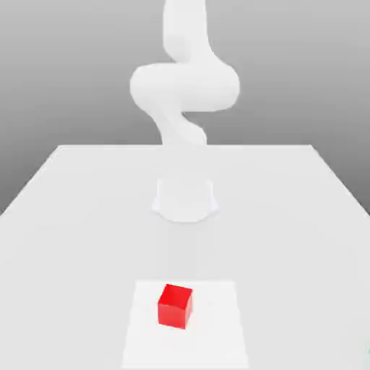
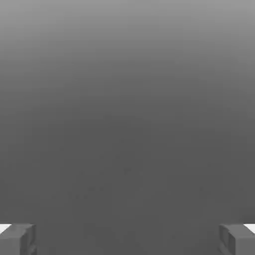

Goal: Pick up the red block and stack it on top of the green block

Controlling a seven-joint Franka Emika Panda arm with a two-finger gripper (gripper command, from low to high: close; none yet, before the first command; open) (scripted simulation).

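The red block (image 1: 175, 306) sits alone on the white counter (image 1: 87, 217), near the front edge as the exterior view has it and about midway between the side edges, on a slightly lighter patch of the surface. At the front corner on the exterior view's right, a tiny green sliver, which may be the green block (image 1: 368, 353), just breaks into the picture; its shape cannot be told. The white arm (image 1: 184, 83) stands at the middle of the counter with its upper links curled above the base, well apart from the red block. In the hand view the tool (image 2: 127, 239) shows two grey fingertips (image 2: 20, 239) at opposite sides with a wide bare gap between them: the jaws are spread fully, released, holding and touching nothing. By the look of it the task has not yet got under way, and the step in hand is the approach. The next move calls for bringing the tool over the red block, squaring the jaws to two opposite faces, and lowering until the fingertips flank the cube before closing.
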